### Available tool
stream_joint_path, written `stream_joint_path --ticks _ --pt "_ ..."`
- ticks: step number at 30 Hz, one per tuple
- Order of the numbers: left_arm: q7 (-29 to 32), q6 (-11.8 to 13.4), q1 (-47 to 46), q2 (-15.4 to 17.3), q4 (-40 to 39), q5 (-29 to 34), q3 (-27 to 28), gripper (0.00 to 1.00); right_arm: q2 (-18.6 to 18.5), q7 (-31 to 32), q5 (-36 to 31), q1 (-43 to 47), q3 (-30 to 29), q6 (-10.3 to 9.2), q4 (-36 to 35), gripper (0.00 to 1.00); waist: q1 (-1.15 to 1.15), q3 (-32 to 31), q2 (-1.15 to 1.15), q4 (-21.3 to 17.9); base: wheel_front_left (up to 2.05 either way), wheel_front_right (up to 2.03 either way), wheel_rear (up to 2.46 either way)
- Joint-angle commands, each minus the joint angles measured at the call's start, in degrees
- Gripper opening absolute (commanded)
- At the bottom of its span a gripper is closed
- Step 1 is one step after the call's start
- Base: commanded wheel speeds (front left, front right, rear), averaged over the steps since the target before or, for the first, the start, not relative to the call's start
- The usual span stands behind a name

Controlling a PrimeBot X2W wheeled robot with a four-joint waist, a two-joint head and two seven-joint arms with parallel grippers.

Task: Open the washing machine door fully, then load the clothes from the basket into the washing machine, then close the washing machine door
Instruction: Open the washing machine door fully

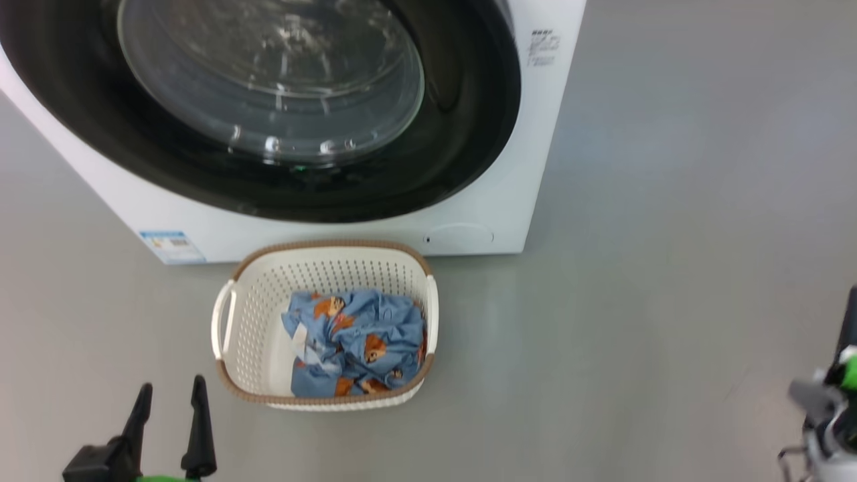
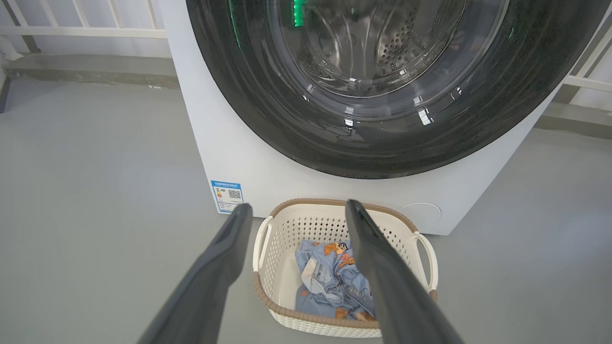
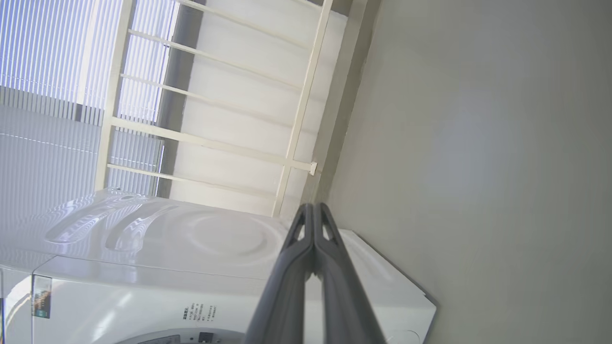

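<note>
Grey smooth floor (image 1: 669, 268) runs all around in the head view, and the washing machine (image 1: 515, 201) stands on it at the top of the picture, a small blue label (image 1: 171, 246) at its lower corner. The washing machine door (image 1: 469, 134) lies shut against the white front, its black ring wrapped round a bulging glass window (image 1: 268, 80). Just in front of the machine, near it but not touching, sits the basket (image 1: 328, 245), and the clothes (image 1: 361, 341) are heaped inside it toward its right end. The left gripper (image 1: 172, 385) is at the lower left, beside the basket's near corner, its two dark fingers spread apart and holding nothing. At the right edge some grey and green hardware of the right arm (image 1: 827, 402) pokes in, too blurred to read. From the left wrist view the spread fingers (image 2: 215, 277) frame the basket, the right one crossing over the clothes, and holes of the steel drum (image 2: 387, 48) show through the closed door's glass; a white railing (image 2: 86, 31) runs behind. In the right wrist view, which is turned on its side, the right gripper (image 3: 314, 210) has its fingers pressed together with nothing between them, pointing past the machine's white top toward a railing and slatted blinds (image 3: 43, 71).
</note>
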Motion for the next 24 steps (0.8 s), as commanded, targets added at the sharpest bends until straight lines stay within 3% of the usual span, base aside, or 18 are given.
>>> stream_joint_path --ticks 1,11,17,24 --pt "-0.69 -0.43 -2.29 1.07 -1.61 0.6 1.47 1.0 -1.99 2.11 3.84 -2.99 1.57 -0.06 -2.33 0.0 0.0 3.07 0.0 1.04 0.0 0.0 0.0" --pt "-0.69 -0.88 -4.99 1.07 -2.3 0.39 1.18 1.0 -4.94 12.25 13.47 -9.26 0.89 -0.06 -5.26 0.0 0.0 7.88 0.0 2.95 0.0 0.0 0.0" --pt "-0.69 -1.01 -6.28 1.07 -2.51 0.02 1.06 1.0 -6.35 20.61 14.73 -12.68 2.74 -0.06 -4.94 0.0 0.0 9.91 0.0 4.04 0.0 0.0 0.0" --pt "-0.69 -1.08 -6.49 1.07 -3.14 0.31 0.98 1.0 -7.3 24.75 14.5 -18.53 3.38 -0.06 -3.72 0.0 0.0 12.56 0.0 4.45 0.0 0.0 0.0"
